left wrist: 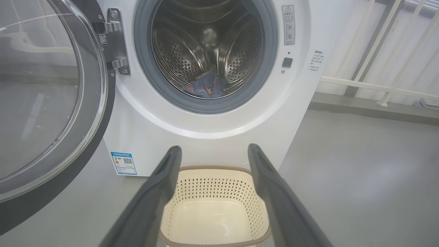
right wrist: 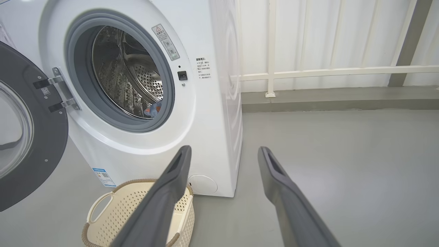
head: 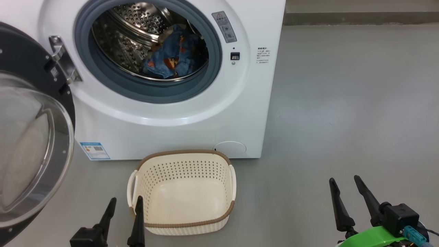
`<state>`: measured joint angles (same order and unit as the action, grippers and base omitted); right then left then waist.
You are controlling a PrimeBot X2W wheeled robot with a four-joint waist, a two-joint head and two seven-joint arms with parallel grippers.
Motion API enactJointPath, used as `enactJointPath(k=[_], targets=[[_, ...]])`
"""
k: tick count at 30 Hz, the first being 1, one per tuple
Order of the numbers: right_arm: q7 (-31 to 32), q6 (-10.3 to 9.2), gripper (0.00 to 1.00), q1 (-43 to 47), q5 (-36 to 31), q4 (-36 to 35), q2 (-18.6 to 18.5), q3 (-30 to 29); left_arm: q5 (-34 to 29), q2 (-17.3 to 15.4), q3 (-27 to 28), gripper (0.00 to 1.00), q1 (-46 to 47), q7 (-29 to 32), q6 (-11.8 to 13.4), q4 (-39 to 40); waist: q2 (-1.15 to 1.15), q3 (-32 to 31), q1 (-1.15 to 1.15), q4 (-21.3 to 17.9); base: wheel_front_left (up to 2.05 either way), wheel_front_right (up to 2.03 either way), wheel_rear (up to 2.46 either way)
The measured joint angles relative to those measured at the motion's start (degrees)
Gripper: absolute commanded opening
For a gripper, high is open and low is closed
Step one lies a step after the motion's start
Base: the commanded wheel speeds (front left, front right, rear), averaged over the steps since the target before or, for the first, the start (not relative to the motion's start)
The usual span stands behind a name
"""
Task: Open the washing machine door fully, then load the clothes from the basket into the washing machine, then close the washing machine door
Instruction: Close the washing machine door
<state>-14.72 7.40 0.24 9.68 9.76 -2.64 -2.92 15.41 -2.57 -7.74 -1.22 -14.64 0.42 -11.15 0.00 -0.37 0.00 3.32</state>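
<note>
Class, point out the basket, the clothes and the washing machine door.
basket (head: 185,169): head view, perforated back wall.
clothes (head: 175,51): head view, middle of the blue heap.
washing machine door (head: 24,49): head view, black rim.

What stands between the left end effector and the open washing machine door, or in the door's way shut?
Nothing visible. Bare floor lies between the open left end effector and the washing machine door. The clothes lie inside the drum, none over the grey ring. The basket sits low on the floor, probably under the door's swing.
</note>
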Motion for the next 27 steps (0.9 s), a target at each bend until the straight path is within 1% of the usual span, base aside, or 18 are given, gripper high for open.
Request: enactJointPath(k=[5, 27], targets=[[0.00, 0.00, 1.00, 0.00, 0.00, 0.18, 0.01, 0.15, -0.09, 0.00, -0.13, 1.00, 0.00, 0.00, -0.01, -0.01, 0.00, 0.01, 0.00, 0.03, -0.38, 0.38, 0.00], [0.00, 0.00, 1.00, 0.00, 0.00, 0.42, 0.01, 0.22, -0.42, 0.00, -0.38, 1.00, 0.01, 0.00, 0.42, -0.14, 0.00, 0.21, 0.00, -0.03, 0.00, 0.00, 0.00]])
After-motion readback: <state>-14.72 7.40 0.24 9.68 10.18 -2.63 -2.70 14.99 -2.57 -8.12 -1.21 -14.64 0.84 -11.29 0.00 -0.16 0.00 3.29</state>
